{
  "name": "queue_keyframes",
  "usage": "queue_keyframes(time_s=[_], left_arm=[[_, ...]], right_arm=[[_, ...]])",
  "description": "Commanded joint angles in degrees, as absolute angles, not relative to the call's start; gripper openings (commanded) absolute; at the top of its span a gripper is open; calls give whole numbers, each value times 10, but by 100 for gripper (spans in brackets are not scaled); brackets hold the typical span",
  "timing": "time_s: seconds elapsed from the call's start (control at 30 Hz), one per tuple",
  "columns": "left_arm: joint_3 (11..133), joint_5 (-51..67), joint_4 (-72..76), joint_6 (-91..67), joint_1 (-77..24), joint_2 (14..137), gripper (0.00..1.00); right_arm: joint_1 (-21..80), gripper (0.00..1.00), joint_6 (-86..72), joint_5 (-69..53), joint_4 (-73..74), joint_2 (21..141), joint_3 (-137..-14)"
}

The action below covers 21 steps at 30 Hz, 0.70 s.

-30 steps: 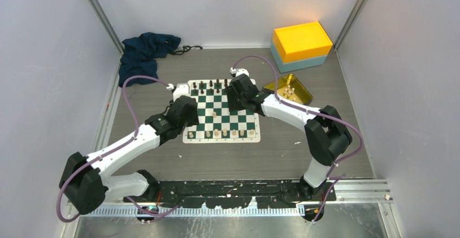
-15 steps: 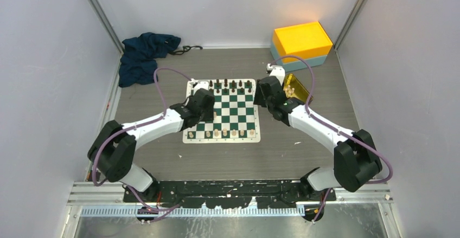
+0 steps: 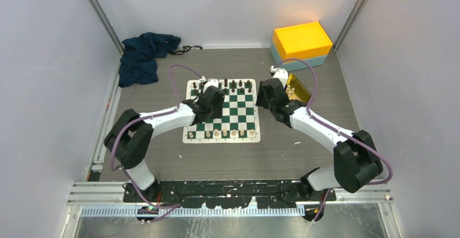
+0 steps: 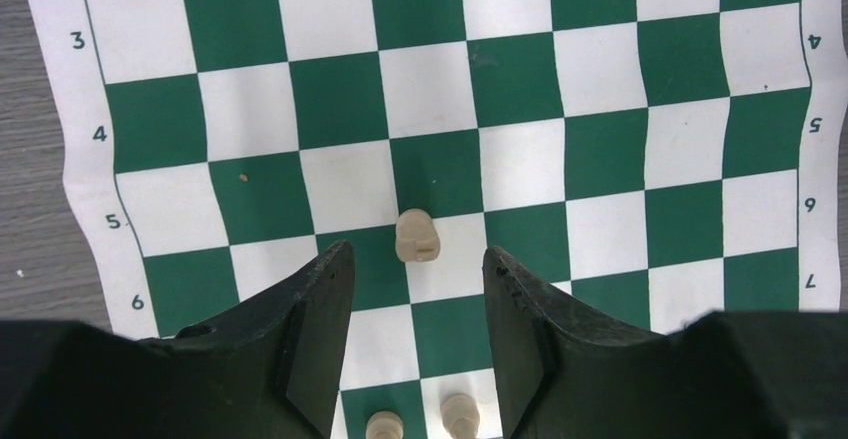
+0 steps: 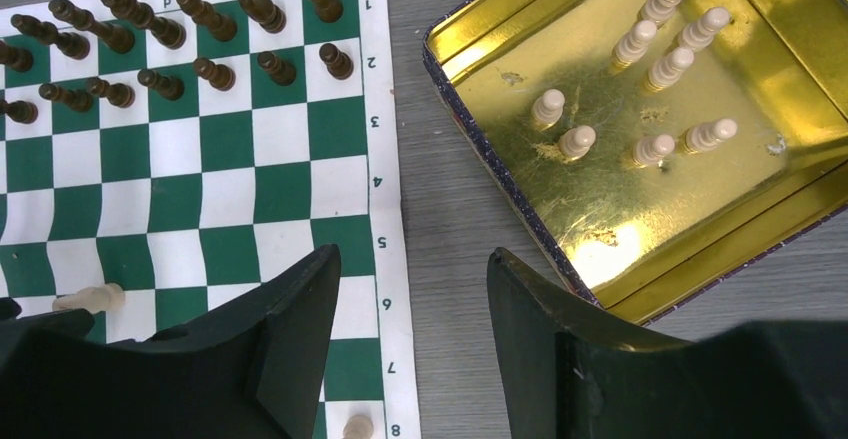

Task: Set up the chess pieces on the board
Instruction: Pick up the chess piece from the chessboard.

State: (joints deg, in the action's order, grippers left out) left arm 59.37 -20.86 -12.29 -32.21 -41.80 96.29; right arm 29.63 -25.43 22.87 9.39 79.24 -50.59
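Currently left claw [image 4: 418, 255] released above cream knight [image 4: 416, 235] on board [image 4: 520, 79]; right claw [image 5: 415, 256] released beside gold tray [image 5: 610, 199].

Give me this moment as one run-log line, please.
left gripper: open over cream piece on board | right gripper: open, empty, beside tray

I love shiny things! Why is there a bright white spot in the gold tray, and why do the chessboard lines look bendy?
Right wrist view: the gold tray is shiny like a mirror, so a light glares off its floor near one wall. Left wrist view: the board has lines bowing toward the picture's sides, probably the wide lens, maybe a wavy mat.
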Motion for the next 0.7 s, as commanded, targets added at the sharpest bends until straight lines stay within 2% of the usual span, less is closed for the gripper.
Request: queue_keyframes(time_s=[0.0,0.67], left_arm=[[626,-210,-92,-312,-421,982,52],[642,-231,-91,-309,-422,1017,45]], right_arm=[[287,61,-258,226,58,777,-501],[279,61,-260,212,44,793,-498]])
